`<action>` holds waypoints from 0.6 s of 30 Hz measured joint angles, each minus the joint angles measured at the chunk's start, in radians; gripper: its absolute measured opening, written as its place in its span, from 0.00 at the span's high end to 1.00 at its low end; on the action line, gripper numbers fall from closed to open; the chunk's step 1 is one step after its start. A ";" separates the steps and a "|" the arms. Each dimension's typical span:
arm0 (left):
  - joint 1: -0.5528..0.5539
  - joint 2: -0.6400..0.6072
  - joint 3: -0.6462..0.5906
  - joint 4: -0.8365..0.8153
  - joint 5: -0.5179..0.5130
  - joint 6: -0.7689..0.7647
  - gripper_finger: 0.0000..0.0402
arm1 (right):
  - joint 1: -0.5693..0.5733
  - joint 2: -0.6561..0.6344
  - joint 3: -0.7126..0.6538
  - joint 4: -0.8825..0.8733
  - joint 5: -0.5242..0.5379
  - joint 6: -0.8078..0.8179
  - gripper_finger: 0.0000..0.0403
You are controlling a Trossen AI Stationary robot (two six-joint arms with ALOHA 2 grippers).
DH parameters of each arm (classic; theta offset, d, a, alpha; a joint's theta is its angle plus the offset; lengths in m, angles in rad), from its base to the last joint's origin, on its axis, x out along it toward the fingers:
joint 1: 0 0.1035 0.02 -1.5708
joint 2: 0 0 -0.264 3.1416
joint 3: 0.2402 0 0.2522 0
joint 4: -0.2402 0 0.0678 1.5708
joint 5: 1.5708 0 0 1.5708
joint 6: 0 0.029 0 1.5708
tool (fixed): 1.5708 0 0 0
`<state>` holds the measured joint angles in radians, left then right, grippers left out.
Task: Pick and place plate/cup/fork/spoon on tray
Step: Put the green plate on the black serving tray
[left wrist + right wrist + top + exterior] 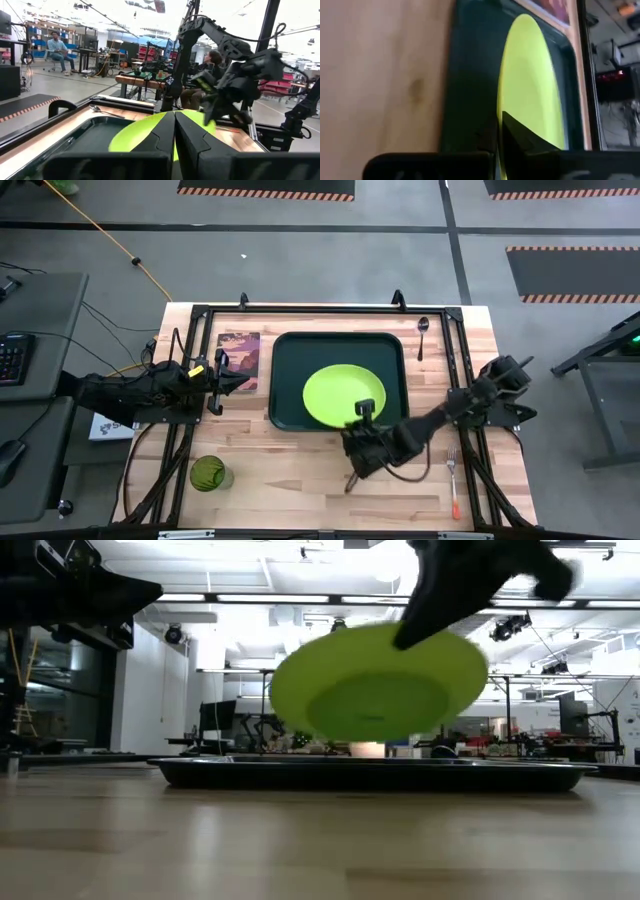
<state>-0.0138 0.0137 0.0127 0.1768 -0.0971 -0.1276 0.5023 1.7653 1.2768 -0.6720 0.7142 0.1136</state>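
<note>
The lime-green plate (pixel 340 394) hangs tilted over the dark-green tray (pixel 290 350) in the middle of the table. My right gripper (pixel 363 413) is shut on the plate's near-right rim. My left gripper (pixel 215 383) is shut and empty, to the left of the tray beside a picture card (pixel 238 358). The dark-green cup (pixel 210 473) stands near the front left. The orange-handled fork (pixel 454 480) lies at the front right. The silver spoon (pixel 422 335) lies beyond the tray's far right corner. My right gripper pinches the plate's rim (pixel 502 107) between its two fingers, at the plate's near-right edge. The fingers (pixel 520 136) come from the table's near right side. The plate (pixel 375 685) is tilted, its held edge highest, and lifted clear above the tray (pixel 370 772).
The table's black frame rails (pixel 450 310) run around the work area. Bare wood lies in front of the tray, between the cup and the fork. People sit in the room beyond the table (pixel 59 47).
</note>
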 joint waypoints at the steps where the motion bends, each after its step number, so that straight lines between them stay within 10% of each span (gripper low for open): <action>1: 0.000 0.000 0.000 0.000 0.000 0.000 0.99 | -0.015 0.000 -0.014 0.009 -0.006 -0.004 1.00; 18: 0.000 0.000 0.000 0.000 0.000 0.000 0.99 | -0.099 0.000 -0.120 0.116 -0.090 0.002 1.00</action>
<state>-0.0139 0.0138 0.0127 0.1768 -0.0971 -0.1276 0.4034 1.7657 1.1564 -0.5557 0.6241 0.1155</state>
